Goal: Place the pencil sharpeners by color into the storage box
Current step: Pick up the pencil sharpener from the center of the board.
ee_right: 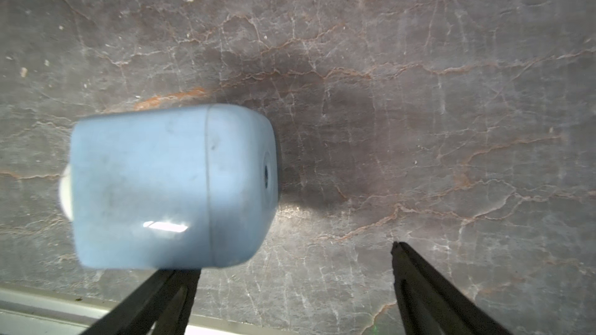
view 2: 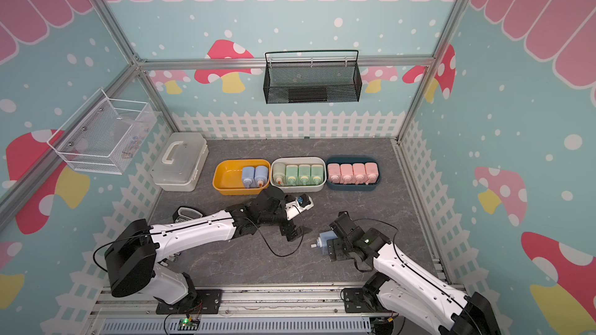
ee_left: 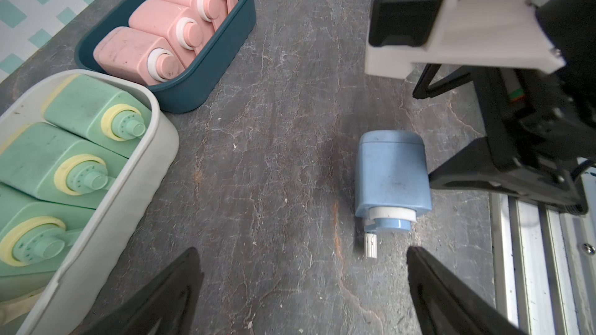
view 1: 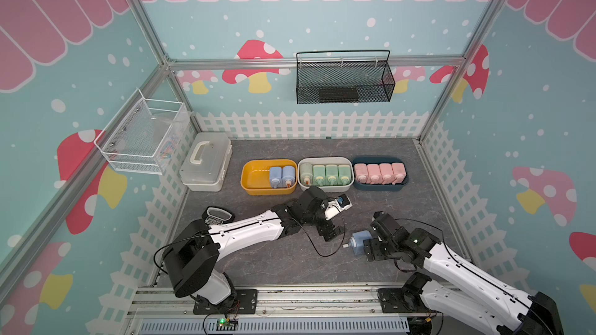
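I see a black mesh basket [view 1: 345, 78] hung on the back rail and a white wire basket [view 1: 142, 136] on the left wall. A translucent lidded case [view 1: 206, 162] with a handle sits at the grey marbled tabletop's [view 1: 277, 259] back-left corner, and a small black device [view 1: 217, 214] lies nearer the front.

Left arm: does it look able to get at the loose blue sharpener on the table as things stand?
Probably yes. The left gripper is open and only bare table lies between it and the blue sharpener. The open right gripper sits close beside the sharpener's far side, so they could collide.
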{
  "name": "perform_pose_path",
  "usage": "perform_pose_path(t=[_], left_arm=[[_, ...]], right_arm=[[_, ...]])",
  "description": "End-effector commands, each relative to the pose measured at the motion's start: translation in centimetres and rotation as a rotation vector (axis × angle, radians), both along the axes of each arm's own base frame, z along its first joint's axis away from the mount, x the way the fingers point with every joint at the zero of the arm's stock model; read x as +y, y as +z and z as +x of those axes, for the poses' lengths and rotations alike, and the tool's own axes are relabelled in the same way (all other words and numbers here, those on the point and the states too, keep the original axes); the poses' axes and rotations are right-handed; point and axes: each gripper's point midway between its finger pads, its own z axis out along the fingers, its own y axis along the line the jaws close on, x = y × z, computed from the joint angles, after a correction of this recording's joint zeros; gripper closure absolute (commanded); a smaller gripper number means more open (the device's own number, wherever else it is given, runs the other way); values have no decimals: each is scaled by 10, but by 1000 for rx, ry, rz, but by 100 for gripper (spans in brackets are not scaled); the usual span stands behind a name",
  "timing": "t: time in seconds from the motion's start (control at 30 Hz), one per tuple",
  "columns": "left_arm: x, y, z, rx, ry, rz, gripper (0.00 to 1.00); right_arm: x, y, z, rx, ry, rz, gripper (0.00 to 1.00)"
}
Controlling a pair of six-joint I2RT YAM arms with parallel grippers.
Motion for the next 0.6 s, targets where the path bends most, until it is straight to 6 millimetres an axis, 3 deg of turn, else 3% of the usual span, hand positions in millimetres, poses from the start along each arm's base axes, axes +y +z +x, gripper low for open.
perform_pose_path(t=[0.0, 0.33, 0.57], left_arm=[[-12, 1, 2, -6, 33, -1, 1], [-22, -6, -19, 42, 22, -26, 1], [-49, -14, -33, 41, 95, -22, 1]], right_arm=[[-1, 10, -2, -21, -7, 27, 5], [7, 38, -6, -107, -24, 177, 4], [-18, 63, 12, -294, -210, 202, 3]])
